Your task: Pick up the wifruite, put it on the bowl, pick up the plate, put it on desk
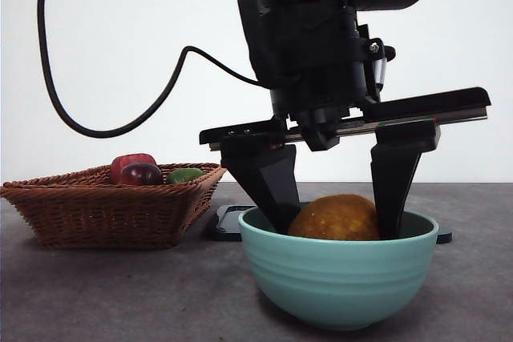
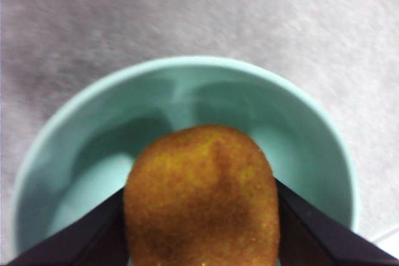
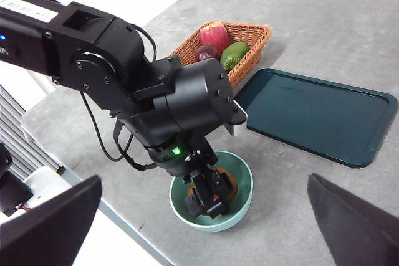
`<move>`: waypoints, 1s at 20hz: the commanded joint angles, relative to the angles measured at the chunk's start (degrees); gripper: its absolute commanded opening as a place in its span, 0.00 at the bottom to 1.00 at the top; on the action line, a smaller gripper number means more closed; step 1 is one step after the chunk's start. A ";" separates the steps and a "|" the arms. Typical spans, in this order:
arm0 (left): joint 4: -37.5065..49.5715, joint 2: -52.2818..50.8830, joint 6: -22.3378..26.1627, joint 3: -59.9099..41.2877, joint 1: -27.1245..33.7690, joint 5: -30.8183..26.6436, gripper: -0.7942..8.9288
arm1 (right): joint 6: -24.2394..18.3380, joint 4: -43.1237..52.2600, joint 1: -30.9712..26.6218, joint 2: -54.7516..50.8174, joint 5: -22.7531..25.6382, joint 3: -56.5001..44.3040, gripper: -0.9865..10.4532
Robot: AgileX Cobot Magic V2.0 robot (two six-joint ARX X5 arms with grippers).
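Left gripper (image 1: 337, 218) reaches into the bowl (image 1: 341, 282), jaws clamped on the fruit (image 1: 335, 218) and not yet released. Right gripper (image 3: 206, 228) waits high, spread wide. At twelve o'clock beyond the bowl, the tray (image 3: 318, 116) lies untouched on the desk (image 3: 349, 35).

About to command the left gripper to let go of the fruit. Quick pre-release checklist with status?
1. Fruit inside the bowl rim: ok.
2. Left gripper jaws on either side of the fruit: ok.
3. Fruit resting on the bowl floor: cannot tell, hidden.
4. Bowl upright on the table: ok.
5. Right gripper open, away from the bowl: ok.
6. Tray bare, ready for pickup: ok.
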 commanded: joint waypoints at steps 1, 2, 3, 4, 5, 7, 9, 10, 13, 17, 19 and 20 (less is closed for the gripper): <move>0.35 1.55 1.20 0.77 -0.70 0.07 0.34 | 0.35 0.61 0.26 0.00 0.11 1.01 0.58; 0.37 1.57 1.40 0.77 -0.70 0.07 0.34 | 0.35 0.61 0.26 0.00 0.09 1.03 0.58; 0.44 1.68 1.40 0.77 -0.70 0.04 0.34 | 0.37 0.61 0.26 0.00 0.09 1.03 0.58; 0.44 1.92 1.40 0.77 -0.70 0.07 0.34 | 0.37 0.61 0.26 0.00 0.09 1.01 0.58; 0.37 2.21 1.55 0.77 -0.70 0.07 0.34 | 0.37 0.61 0.26 0.00 0.07 1.01 0.58; 0.15 2.93 1.57 0.77 -0.70 0.13 0.34 | 0.37 0.61 0.26 0.00 0.07 1.01 0.58; 0.66 3.15 1.84 0.77 -0.70 0.13 0.34 | 0.37 0.61 0.26 0.00 0.07 1.01 0.58; 1.07 3.15 1.81 0.77 -0.70 0.13 0.34 | 0.37 0.61 0.26 0.00 0.07 1.03 0.58; 1.46 3.15 1.81 0.77 -0.61 0.13 0.35 | 0.37 0.61 0.26 0.00 0.07 1.03 0.58; 1.31 2.58 2.34 1.05 -0.61 0.09 0.58 | 0.37 0.59 0.26 0.00 0.07 1.03 0.58; 0.76 1.79 3.13 1.77 -0.59 0.09 0.64 | 0.39 0.59 0.26 0.00 0.04 1.03 0.58; 0.17 1.18 3.21 2.25 -0.59 0.02 0.64 | 0.37 0.59 0.26 0.00 0.07 1.03 0.58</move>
